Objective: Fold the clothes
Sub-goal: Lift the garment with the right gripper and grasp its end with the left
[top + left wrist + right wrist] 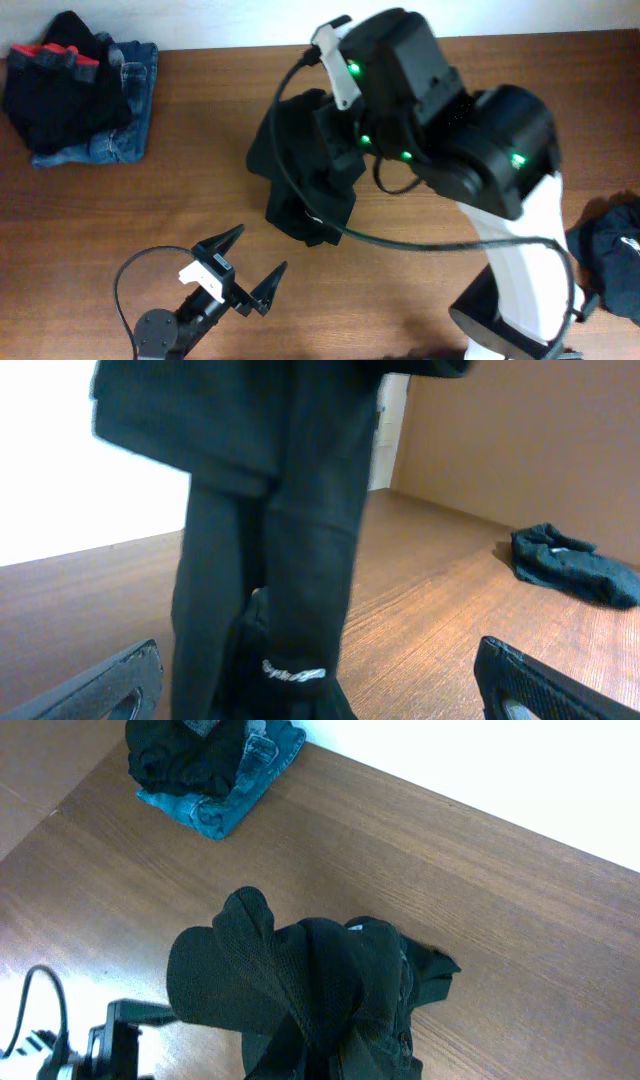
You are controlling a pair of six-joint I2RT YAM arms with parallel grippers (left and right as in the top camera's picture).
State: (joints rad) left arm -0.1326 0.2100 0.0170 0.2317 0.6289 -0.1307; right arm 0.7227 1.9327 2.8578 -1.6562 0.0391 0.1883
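Note:
A black top hangs bunched and limp above the middle of the table, lifted under my right arm. In the right wrist view its fabric fills the space at the jaws and hides the fingers, which are shut on it. My left gripper stands wide open near the front edge, just below and left of the hanging cloth. From the left wrist, the top hangs straight ahead between the spread fingertips, with a small white mark low on it. Nothing is between those fingers.
A pile of dark clothes on blue jeans lies at the back left corner. Another dark garment lies crumpled at the right edge, also seen from the left wrist as a dark heap. A black cable loops beside the left arm.

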